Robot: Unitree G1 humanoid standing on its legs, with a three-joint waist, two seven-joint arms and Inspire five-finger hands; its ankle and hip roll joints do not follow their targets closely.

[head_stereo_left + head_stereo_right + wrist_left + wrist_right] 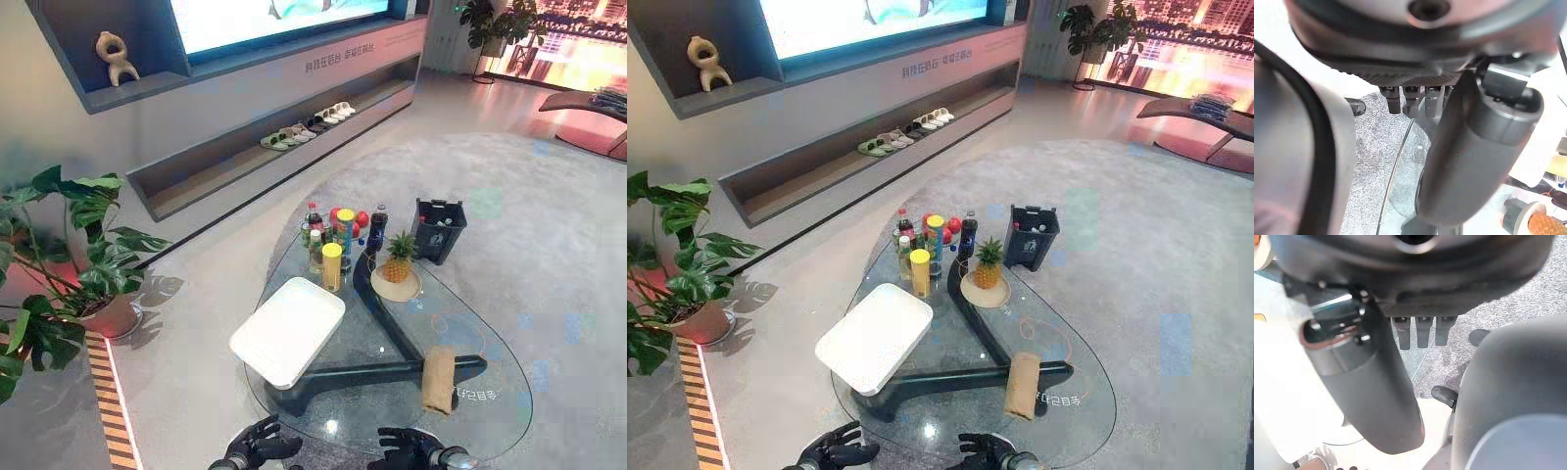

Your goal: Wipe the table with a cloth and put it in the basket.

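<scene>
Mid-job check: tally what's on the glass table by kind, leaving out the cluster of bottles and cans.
Cloth: 1
White tray: 1
Pineapple: 1
Plate: 1
Total: 4

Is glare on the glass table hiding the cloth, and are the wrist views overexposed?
Left eye view: one small bright reflection on the oval glass table near its front edge, clear of the folded tan cloth. Left wrist view: surroundings blown white. Right wrist view: white wash beside the right hand.
</scene>
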